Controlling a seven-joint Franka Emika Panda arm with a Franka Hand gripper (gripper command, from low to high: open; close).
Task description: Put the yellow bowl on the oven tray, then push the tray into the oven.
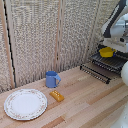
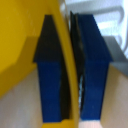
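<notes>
Between the dark-blue fingers (image 2: 92, 70) sits the rim of the yellow dish (image 2: 20, 45), pinched tight from both sides. Out wide, the grabber (image 1: 108, 46) holds that dish (image 1: 106, 52) just over the baking sheet (image 1: 112, 61), at the oven (image 1: 102, 70) on the exterior view's right. Across the wooden surface (image 1: 85, 100), close together, stand a blue mug (image 1: 51, 79), an orange-yellow block (image 1: 57, 95) and a white patterned plate (image 1: 25, 104).
</notes>
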